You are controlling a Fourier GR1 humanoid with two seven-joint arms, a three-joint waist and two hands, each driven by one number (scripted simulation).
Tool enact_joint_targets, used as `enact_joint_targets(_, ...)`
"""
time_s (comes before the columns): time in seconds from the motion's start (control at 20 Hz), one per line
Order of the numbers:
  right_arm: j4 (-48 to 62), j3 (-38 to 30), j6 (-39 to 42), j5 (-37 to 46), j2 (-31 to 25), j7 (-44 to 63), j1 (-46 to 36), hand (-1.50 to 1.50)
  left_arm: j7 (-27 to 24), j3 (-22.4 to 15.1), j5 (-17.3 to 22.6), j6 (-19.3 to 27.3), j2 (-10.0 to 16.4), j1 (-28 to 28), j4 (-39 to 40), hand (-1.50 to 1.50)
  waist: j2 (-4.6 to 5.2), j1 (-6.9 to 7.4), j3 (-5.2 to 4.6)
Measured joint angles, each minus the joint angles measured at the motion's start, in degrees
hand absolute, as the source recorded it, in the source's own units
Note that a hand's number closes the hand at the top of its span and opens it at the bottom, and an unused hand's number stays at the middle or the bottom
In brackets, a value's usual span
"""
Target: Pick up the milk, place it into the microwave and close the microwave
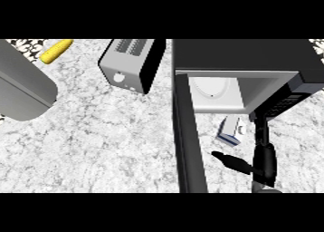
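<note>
Milk carton [229,131], white with blue, sits tilted on the counter [91,145] just in front of the microwave's [245,54] open mouth, outside the cavity. The robot's right hand [264,163] reaches up from the lower edge beside it: dark fingers run straight up along the carton's right side while the thumb juts left below it, so the hand is spread rather than clenched. Whether any finger touches the carton cannot be made out. The microwave's door [189,136] stands swung wide toward the viewer, seen edge-on as a long dark bar that hides the counter behind it. Inside, a pale turntable plate [212,88] shows partly. Left of the microwave stands a toaster [128,68]; farther left, a yellow corn cob [56,50] and a large grey rounded object [17,86], cut off by the frame's edge.
</note>
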Motion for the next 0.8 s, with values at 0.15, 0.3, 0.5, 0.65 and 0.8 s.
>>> enact_joint_targets(0.15, 6.37, -1.85, 0.75, -0.58, 0.13, -4.59, -2.04, -1.5, 0.77, 0.05, 0.26, -0.13, -0.09, -0.65, 0.0, -1.5, 0.03, 0.02, 0.01)
enact_joint_targets(0.3, 12.41, -4.07, 1.42, -1.13, -0.69, -7.77, -5.18, -1.5, 0.66, 0.88, 0.69, -0.91, -0.48, -0.17, 0.06, -1.5, 0.04, 0.12, 0.01)
enact_joint_targets(0.5, 20.81, -6.61, 1.14, -1.52, -0.62, -13.12, -8.74, -1.5, 0.24, 1.95, 1.68, -1.64, 0.07, 0.03, 0.42, -1.5, 0.07, 0.22, 0.02)
enact_joint_targets(0.65, 25.32, -7.59, 1.29, -1.36, -1.12, -15.96, -10.23, -1.5, 0.52, 2.94, 2.94, -2.71, -0.04, 0.02, 0.71, -1.5, 0.06, 0.17, 0.02)
enact_joint_targets(0.8, 31.67, -9.26, 2.52, -1.8, -1.76, -19.48, -13.22, 1.5, -0.27, 2.57, 3.21, -3.1, -0.47, 1.19, 0.68, -1.5, 0.09, 0.39, 0.03)
